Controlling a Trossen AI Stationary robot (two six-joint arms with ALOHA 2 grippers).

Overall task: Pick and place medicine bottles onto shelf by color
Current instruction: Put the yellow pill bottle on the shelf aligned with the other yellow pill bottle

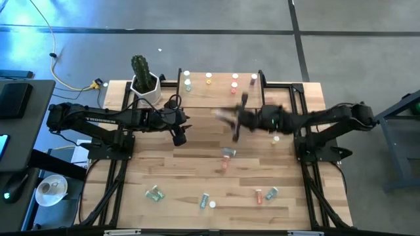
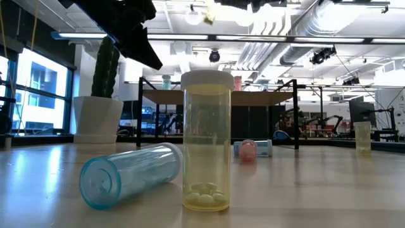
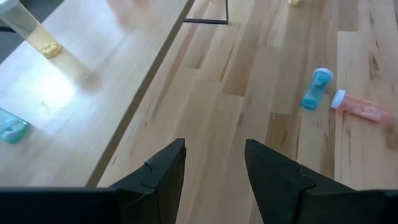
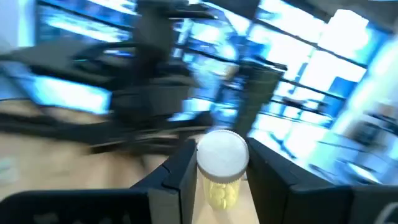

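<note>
Right gripper clamped on yellow bottle, motion-blurred above table; left gripper fingers apart, empty, near shelf.

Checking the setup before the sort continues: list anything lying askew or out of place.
Several medicine bottles lie tipped on their sides across the table, among them a blue one beside a pink one. The right gripper holds a yellow bottle in the air. The cactus pot stands upright.

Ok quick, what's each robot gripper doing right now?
Left gripper: open, holding nothing, near the shelf.
Right gripper: shut on a yellow bottle with a white cap.
</note>
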